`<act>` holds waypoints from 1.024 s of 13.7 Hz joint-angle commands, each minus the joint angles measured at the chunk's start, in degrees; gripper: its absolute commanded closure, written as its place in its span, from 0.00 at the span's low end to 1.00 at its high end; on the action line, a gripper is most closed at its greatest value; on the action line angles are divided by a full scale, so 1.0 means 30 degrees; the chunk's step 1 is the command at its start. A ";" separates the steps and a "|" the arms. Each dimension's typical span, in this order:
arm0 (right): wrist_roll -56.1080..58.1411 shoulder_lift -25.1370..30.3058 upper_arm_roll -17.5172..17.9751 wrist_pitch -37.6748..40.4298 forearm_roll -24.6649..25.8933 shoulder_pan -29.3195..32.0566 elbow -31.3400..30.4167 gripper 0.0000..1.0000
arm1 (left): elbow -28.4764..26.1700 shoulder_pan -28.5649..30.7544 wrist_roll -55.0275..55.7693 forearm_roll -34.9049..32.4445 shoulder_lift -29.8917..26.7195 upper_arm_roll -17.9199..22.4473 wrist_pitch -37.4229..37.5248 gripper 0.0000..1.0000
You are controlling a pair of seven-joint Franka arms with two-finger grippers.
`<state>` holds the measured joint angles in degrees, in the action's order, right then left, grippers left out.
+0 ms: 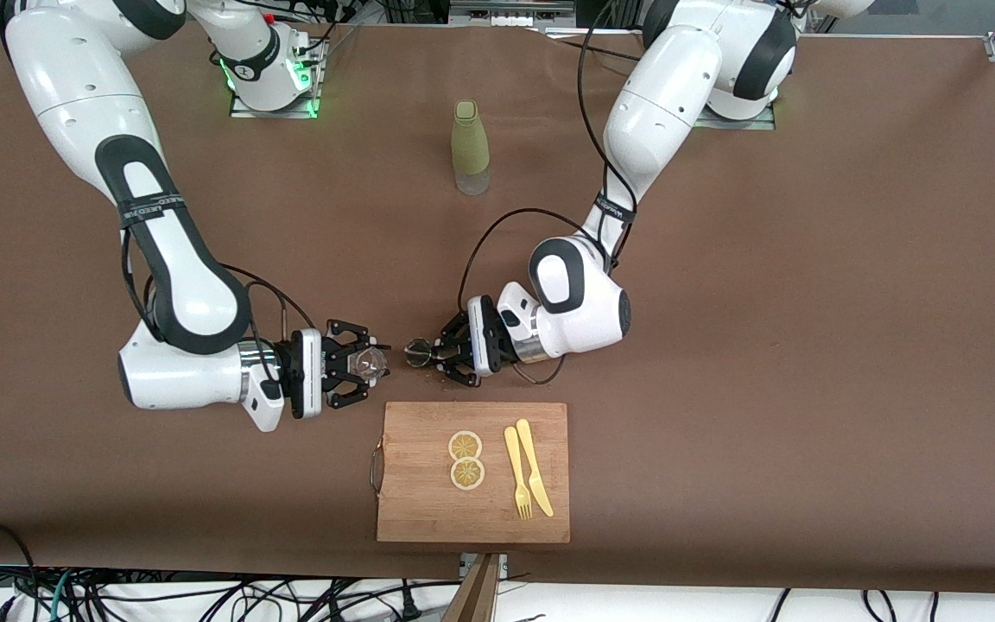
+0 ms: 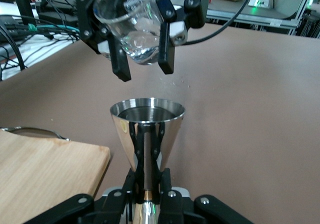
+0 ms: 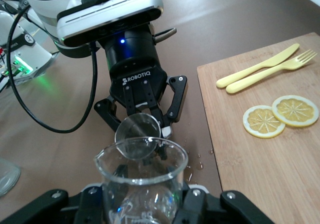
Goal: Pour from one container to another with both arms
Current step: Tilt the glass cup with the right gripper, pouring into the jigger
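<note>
**Mia:** While the 2 arms hold their cups close, which step is this?

**Ben:** I think it is the pouring step. The right gripper (image 1: 374, 364) has its fingers closed on the little glass cup (image 1: 367, 363). The left gripper (image 1: 439, 354) has its fingers closed on the shiny steel jigger (image 1: 418, 352). From the left wrist view, the glass cup (image 2: 134, 28) is tipped above the jigger (image 2: 147, 125), with a bit of clear liquid left in it.

**Mia:** So what comes next?

**Ben:** My guess: tip the glass a bit more, slowly, and keep the jigger upright. A few drops (image 3: 201, 160) are already on the table (image 1: 808, 345).

**Mia:** Where is all this?

**Ben:** Over the table, at 12 o'clock from the wooden board (image 1: 428, 510). The green bottle (image 1: 470, 147) stands at 12 o'clock from them, well apart.

**Mia:** Any room to move?

**Ben:** Lots toward each arm's end of the table. The board's edge is near, with lemon slices (image 1: 466, 460), a fork (image 1: 516, 473) and a knife (image 1: 535, 467) on it.
</note>
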<state>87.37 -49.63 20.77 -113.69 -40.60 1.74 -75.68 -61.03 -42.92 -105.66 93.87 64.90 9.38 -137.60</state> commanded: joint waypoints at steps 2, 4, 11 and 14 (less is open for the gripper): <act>-0.0704 0.0255 0.0079 -0.0307 0.0875 -0.0258 -0.0057 0.58 | 0.0948 -0.0810 0.0883 0.0850 0.0718 0.1094 -0.0392 1.00; -0.0908 0.0226 0.0079 -0.0336 0.1199 -0.0258 -0.0086 0.58 | 0.0948 -0.0810 0.0738 0.0850 0.0748 0.1123 -0.0392 1.00; -0.1203 0.0255 0.0108 -0.0161 0.1522 -0.0287 -0.0087 0.58 | 0.0919 -0.0487 -0.0377 0.2401 0.0807 0.1123 -0.0216 1.00; -0.1261 0.0226 0.0108 -0.0219 0.1639 -0.0550 -0.0087 0.58 | 0.0948 -0.0517 -0.0377 0.3194 0.0924 0.1094 -0.0187 1.00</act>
<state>85.21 -49.63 20.77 -114.28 -37.10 0.56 -75.68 -60.54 -44.38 -105.19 100.73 66.24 12.25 -138.18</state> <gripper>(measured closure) 0.577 0.784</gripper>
